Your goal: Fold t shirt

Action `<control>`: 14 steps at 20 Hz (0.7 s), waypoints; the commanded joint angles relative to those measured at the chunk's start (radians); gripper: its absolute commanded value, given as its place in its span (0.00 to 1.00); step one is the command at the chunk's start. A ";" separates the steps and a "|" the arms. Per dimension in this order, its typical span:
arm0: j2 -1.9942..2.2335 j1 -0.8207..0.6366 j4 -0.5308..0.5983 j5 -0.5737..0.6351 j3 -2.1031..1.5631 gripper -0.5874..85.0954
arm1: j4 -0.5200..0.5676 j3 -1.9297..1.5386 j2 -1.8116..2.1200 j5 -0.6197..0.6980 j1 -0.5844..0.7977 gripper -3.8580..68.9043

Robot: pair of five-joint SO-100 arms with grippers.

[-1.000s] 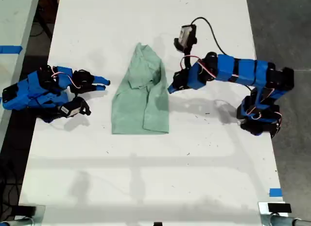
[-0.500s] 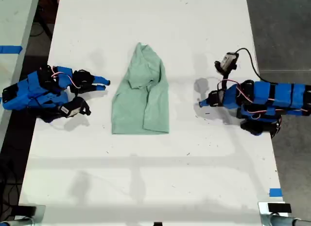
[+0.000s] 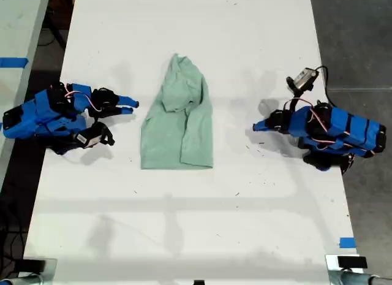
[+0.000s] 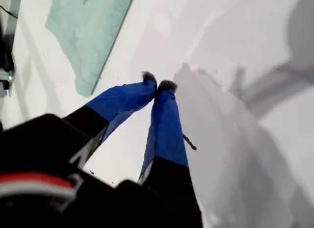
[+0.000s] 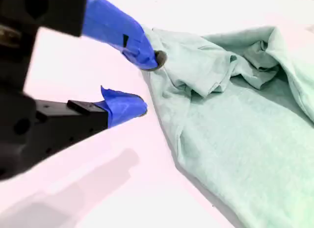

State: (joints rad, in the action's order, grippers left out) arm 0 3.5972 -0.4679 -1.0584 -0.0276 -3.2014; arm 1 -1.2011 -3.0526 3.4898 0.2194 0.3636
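My first gripper is lying low at the 3 o'clock side of the exterior view, arm folded back, pointing toward 9 o'clock, fingertips meeting. My second gripper is resting at the 9 o'clock side, pointing toward 3 o'clock, its jaws parted, nothing between them.

You see two blue arms with black joints, red and white wires, and blue-taped fingers behind dark rubbery tips.
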 commanded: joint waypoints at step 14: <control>0.006 -0.012 -0.005 -0.015 -0.008 0.14 | -0.058 -0.048 0.017 -0.072 0.021 0.06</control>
State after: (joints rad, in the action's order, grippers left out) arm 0 3.5972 -0.4679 -1.0584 -0.0276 -3.2014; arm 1 -1.2594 -3.0526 3.4929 0.1580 0.3804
